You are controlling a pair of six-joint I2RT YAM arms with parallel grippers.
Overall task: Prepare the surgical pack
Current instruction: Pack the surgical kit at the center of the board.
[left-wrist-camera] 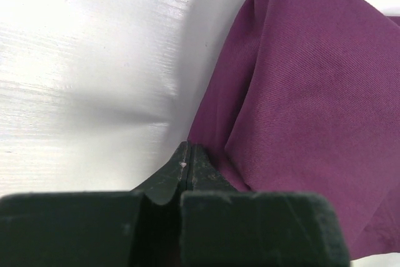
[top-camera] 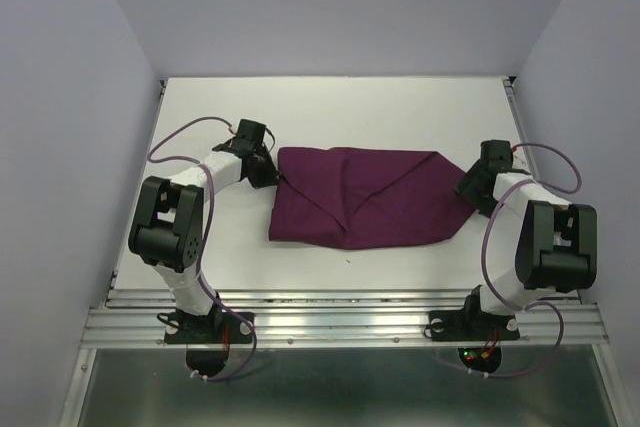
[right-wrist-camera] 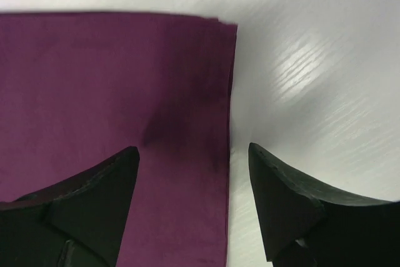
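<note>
One left gripper (left-wrist-camera: 187,154), jaws pressed together, tips at the left end of the purple cloth (top-camera: 365,197); whether it pinches fabric cannot be told. One right gripper (right-wrist-camera: 194,149), jaws wide apart, straddling the cloth's right edge. The cloth lies folded mid-table (top-camera: 350,107), long axis left to right, tapering rightward.

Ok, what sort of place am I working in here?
Probably an enclosed robot test cell: white table, plain lavender walls on three sides, aluminium mounting rail along the near edge.
</note>
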